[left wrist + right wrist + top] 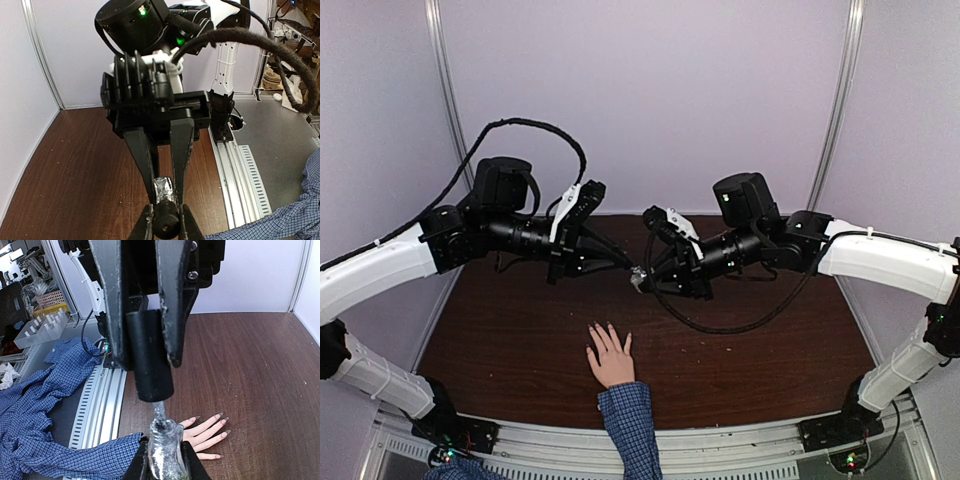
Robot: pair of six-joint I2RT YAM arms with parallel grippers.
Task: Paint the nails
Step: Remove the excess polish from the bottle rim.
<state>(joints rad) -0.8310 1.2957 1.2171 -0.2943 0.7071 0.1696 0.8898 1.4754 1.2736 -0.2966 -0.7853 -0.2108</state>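
A light-skinned hand [610, 358] with a blue checked cuff [628, 405] lies flat on the brown table, fingers spread. In the right wrist view its long nails [218, 415] look greyish. Above and behind it the two grippers meet tip to tip. My right gripper [165, 450] is shut on a small silvery glitter polish bottle [165, 460]. My left gripper [166, 215] is shut on the bottle's black cap [166, 224]. The cap [147, 365] stands a little above the bottle's neck, and its brush stem [159, 410] still reaches into the neck.
The aluminium rail [100, 395] runs along the table's near edge, just behind the cuff. More blue checked shirt [35, 405] lies beyond the rail. White walls [650, 100] close the table at the back and sides. A black cable [740, 322] hangs under the right arm.
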